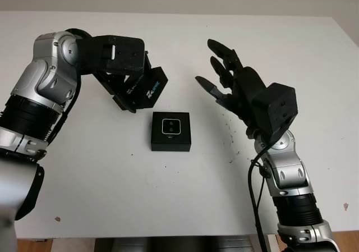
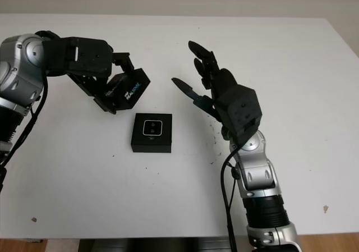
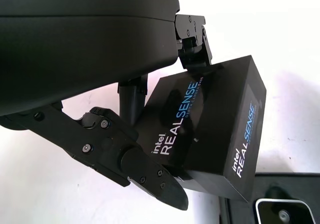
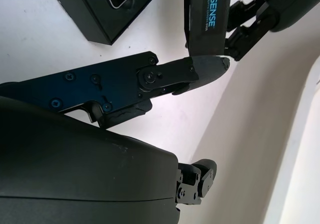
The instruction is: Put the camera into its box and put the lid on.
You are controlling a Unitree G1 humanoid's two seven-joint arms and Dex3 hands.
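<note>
- Gripping the lid (image 1: 143, 89) tilted in curled fingers, the left hand (image 1: 126, 75) sits up-left of the box (image 1: 170, 131), camera (image 1: 170, 127) inside
- Right hand (image 1: 235, 89) open, empty, right of the box

Head stereo pair downward over table (image 1: 314, 67); wrist cameras close, sharing the box (image 4: 102, 4).

Bright, even overhead light; soft faint shadows on white table (image 1: 185, 33); wrist views sharp, whites slightly overexposed.

camera (image 3: 283, 213) cut off at edge
</note>
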